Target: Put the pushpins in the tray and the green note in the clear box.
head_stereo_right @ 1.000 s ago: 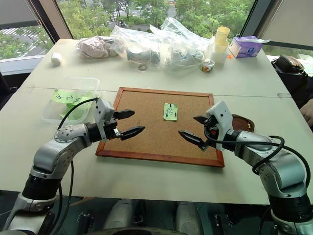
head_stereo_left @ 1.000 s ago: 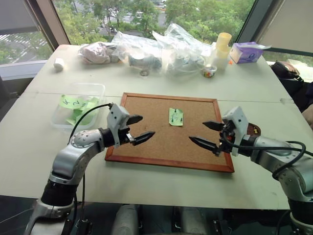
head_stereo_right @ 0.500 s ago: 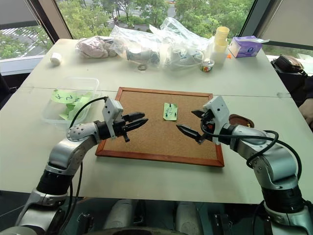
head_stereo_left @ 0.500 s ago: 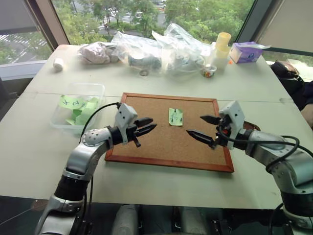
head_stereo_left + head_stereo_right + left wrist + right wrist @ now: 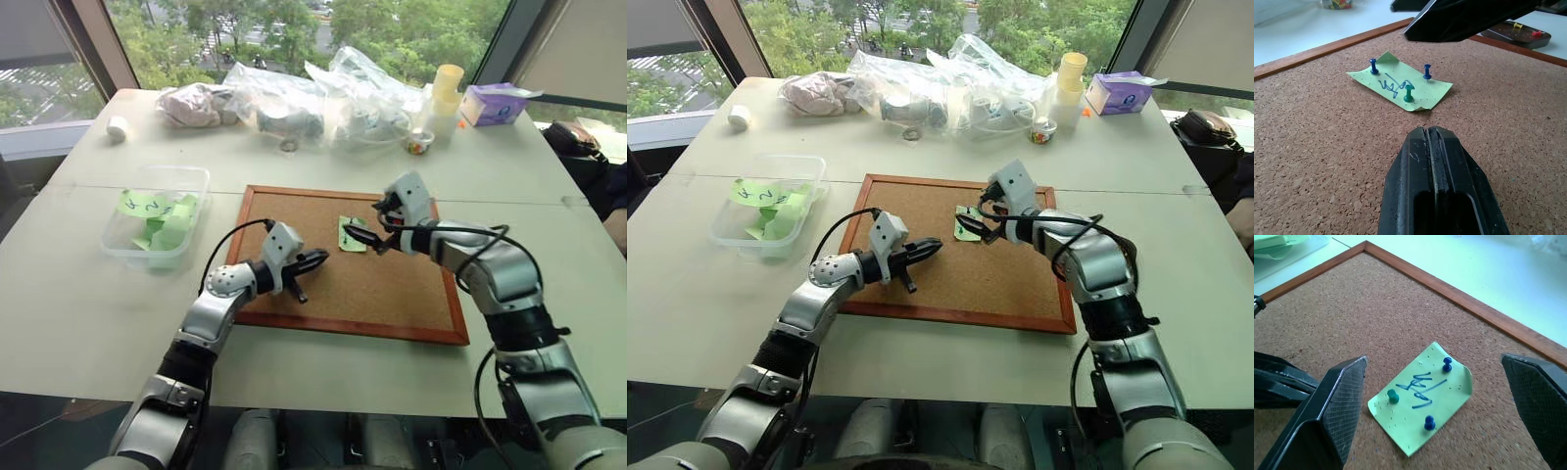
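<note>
Cork fills the middle of your head views: the cork board (image 5: 294,211) lies on the table (image 5: 88,284) with the green note (image 5: 352,234) pinned near its far centre. Your right gripper (image 5: 364,227) hangs right over that note with its jaws spread wide, while your left gripper (image 5: 315,260) sits closed and empty just to the note's near left. The clear box (image 5: 118,240), already holding lime slips, is well off to the left. With both arms crowding one small slip, you could knock the two grippers together.

From the left wrist, your closed black fingers (image 5: 1435,166) point at the note, where three pushpins (image 5: 1408,93) stand, two blue and one green. The tray (image 5: 1520,35) shows past the board's right edge with a yellow and a red pin in it. Pressing those closed tips down too close to a pin could block your other gripper's grab.

From the right wrist, the wide jaws straddle the note. The pins sit close together, so you might pinch paper along with a head and tear the slip, or let a freed pin roll off across the cork.

Writing: only a blue handwritten scribble at the note's middle, which I cannot read. No brand or label is legible anywhere.
</note>
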